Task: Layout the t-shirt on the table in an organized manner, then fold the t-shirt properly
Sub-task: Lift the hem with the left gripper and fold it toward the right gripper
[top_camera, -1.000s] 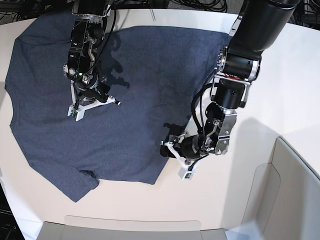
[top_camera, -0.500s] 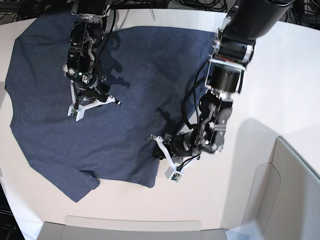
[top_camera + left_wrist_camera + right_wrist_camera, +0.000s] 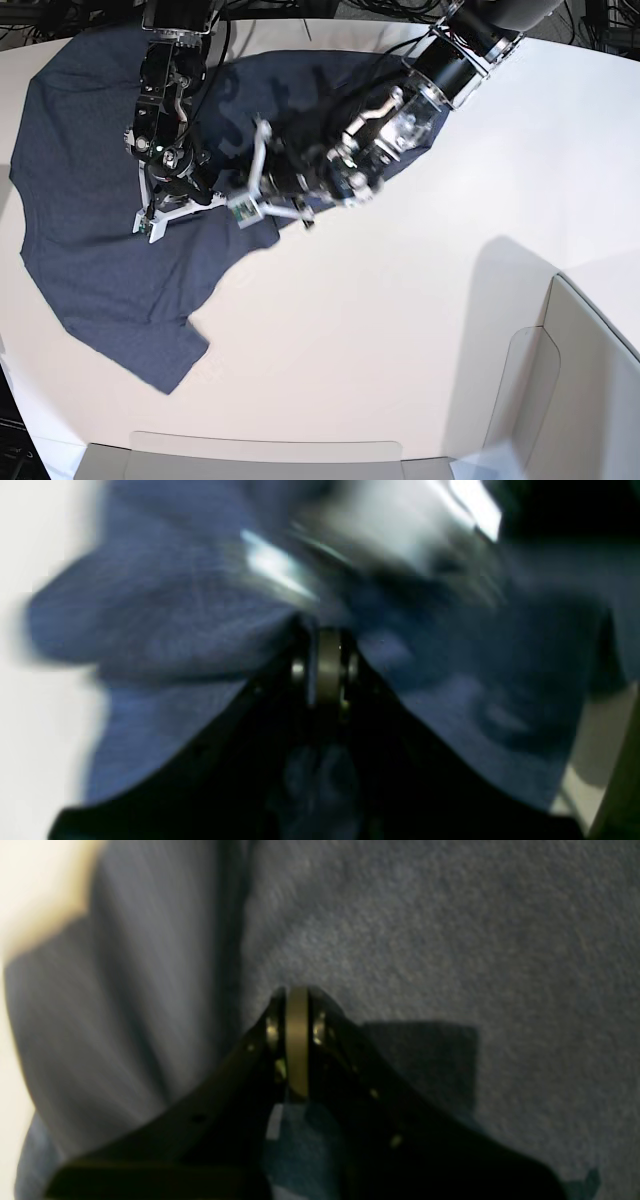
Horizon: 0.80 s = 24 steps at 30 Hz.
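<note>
The dark heathered navy-grey cotton t-shirt [image 3: 90,230] lies on the smooth off-white table [image 3: 400,330], its lower edge drawn up across the body. The left claw [image 3: 262,205] is closed, pinching that lifted fabric; the right claw [image 3: 160,205] is closed, raised over the shirt's middle. Pale grey translucent panels [image 3: 560,400] stand at the table's corner. No lettering is readable.
</note>
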{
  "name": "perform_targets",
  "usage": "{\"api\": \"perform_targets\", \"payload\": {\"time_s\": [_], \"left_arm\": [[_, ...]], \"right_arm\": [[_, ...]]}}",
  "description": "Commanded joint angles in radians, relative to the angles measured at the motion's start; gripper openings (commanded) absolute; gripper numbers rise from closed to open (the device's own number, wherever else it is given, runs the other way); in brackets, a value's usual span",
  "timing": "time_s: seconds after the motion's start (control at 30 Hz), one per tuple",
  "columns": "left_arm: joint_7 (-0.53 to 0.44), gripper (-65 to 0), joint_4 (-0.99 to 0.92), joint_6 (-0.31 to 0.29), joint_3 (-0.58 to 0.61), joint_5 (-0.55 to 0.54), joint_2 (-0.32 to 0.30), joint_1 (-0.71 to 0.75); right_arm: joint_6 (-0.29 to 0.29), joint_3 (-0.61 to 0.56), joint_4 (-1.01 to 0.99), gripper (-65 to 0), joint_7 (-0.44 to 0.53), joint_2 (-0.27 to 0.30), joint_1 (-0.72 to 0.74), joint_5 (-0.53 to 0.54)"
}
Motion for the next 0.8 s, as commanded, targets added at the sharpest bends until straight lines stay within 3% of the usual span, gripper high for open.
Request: {"api": "perform_targets", "payload": {"time_s": [0.0, 0.13, 0.27, 0.47, 0.77], "left_arm": [[-0.027, -64.9, 0.008, -0.013, 0.026, -0.017, 0.010, -0.024], [-0.028, -53.6, -0.020, -0.011, 0.040, -0.017, 0.009, -0.024], [-0.030, -42.2, -0.007, -0.010, -0.036, -0.017, 0.009, -0.020], [-0.027, -41.9, 0.048, -0.010, -0.143, -0.017, 0.004, -0.017], [-0.025, -42.0, 0.086, -0.008, -0.198, -0.018, -0.074, 0.008]], "right_arm": [[-0.007, -0.002, -0.023, -65.0, -0.052, -0.003, -0.006, 0.002], [-0.007, 0.002, -0.044, -65.0, -0.052, -0.001, -0.006, 0.002], [-0.007, 0.004, -0.041, -65.0, -0.052, -0.001, -0.006, 0.002], [-0.007, 0.007, 0.057, -65.0, -0.055, 0.003, 0.002, 0.002], [-0.007, 0.073, 0.308, -65.0, -0.058, 0.025, 0.010, 0.005]]}}
